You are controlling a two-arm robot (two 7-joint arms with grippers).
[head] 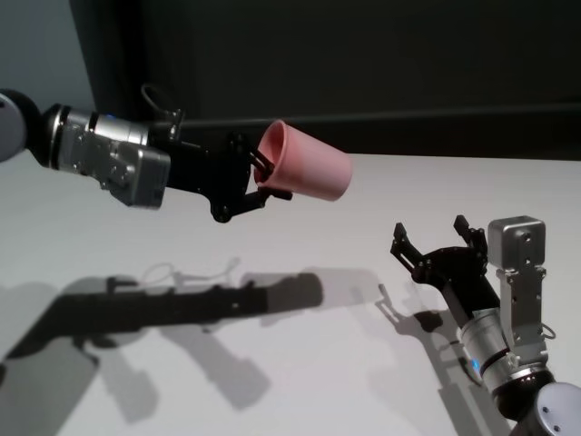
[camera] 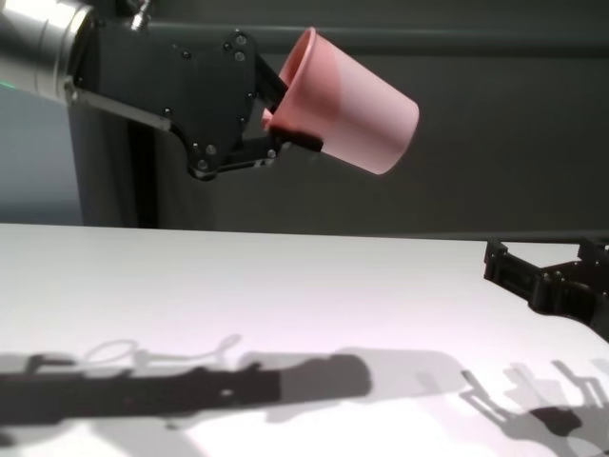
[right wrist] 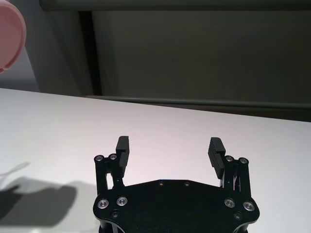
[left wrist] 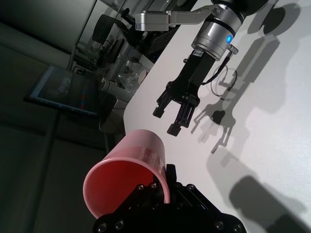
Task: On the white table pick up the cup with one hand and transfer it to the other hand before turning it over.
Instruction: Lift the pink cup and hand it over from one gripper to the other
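Around your work there is little in the way: the white tabletop [head: 272,381] carries only the arms' dark shadows, and a dark wall runs behind its far edge. In the left wrist view a monitor on a stand [left wrist: 65,92] and some cluttered equipment sit beyond the tabletop's edge, well apart from both arms.

Your left claw [head: 263,182] is clamped on the rim of the pink cup [head: 309,163], one finger inside the mouth and one outside. The cup is held in the air, well above the tabletop, tipped on its side with its mouth toward the left claw and its flat base pointing toward your right.

Your right claw [head: 436,241] hovers low over the tabletop, lower than the cup and to its right, jaws spread wide with nothing between them, apart from the cup.
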